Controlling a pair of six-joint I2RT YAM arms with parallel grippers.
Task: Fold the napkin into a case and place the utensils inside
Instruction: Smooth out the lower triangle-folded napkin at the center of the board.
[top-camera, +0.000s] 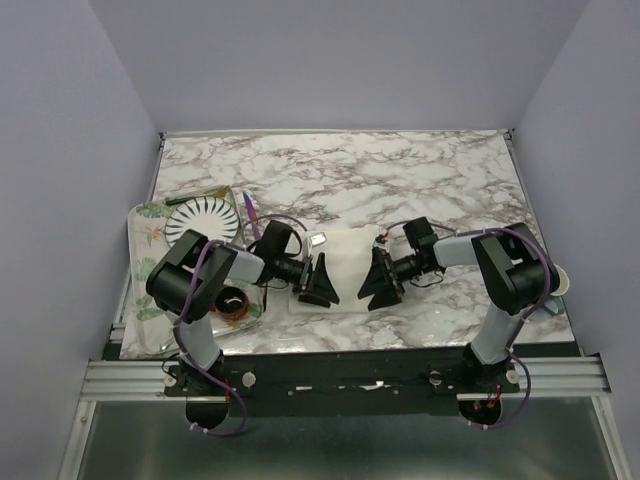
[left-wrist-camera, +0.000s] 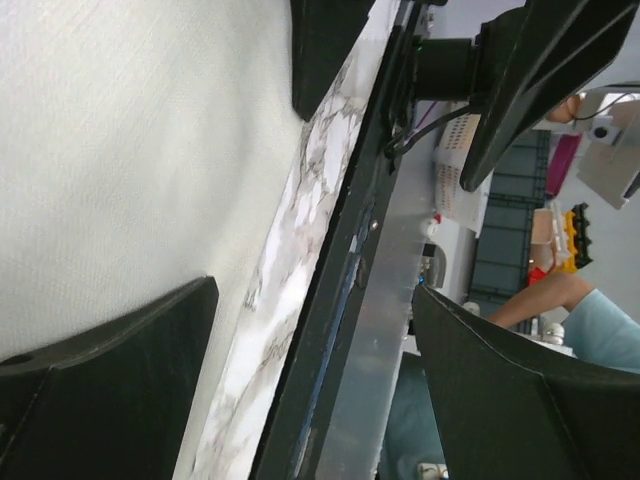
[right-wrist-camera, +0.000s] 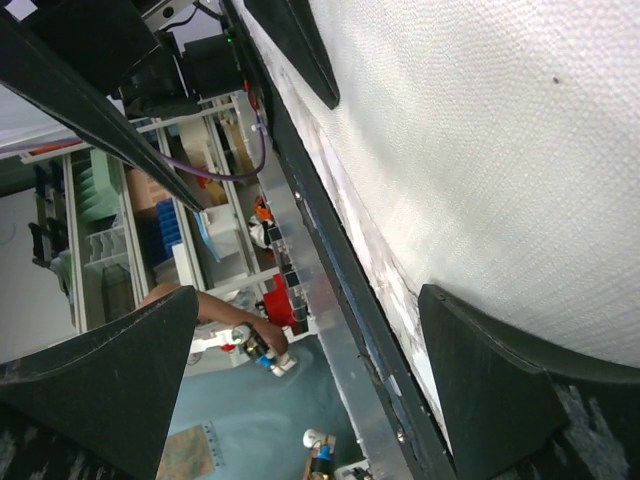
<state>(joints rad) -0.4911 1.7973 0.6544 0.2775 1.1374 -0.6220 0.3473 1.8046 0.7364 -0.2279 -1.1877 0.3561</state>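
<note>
We find the soft cream plain cloth napkin (top-camera: 348, 252) lying flat on the marble-patterned bench (top-camera: 400, 180), at the middle of its near edge. So far as the overhead view shows, it is not yet a narrow case. The left hand (top-camera: 320, 283) and the right hand (top-camera: 381, 282) sit low over the napkin's left and right parts, facing each other. Both are released, fingers spread wide with nothing between them, as each wrist view confirms.

Risks noted:

1. The two hands are near each other. If both fold inward at once, we judge that the fingers could meet over the cloth.
2. The napkin's near hem runs just beside the bench's near edge. Any drag toward the arms could pull cloth over that edge.
3. The cloth is limp. A shallow pinch may catch one layer only or slip off, leaving a crooked fold, while a deep one presses the fingertips onto the marble.
4. The slim shiny purple-blue utensil (top-camera: 250, 213) lies well apart, at the right rim of the leaf-printed tray (top-camera: 140, 215), beside the white plate with black radial stripes (top-camera: 195, 225). An unpressed fold may open while it is fetched.
5. We cannot make out the copper-gold fork.
</note>
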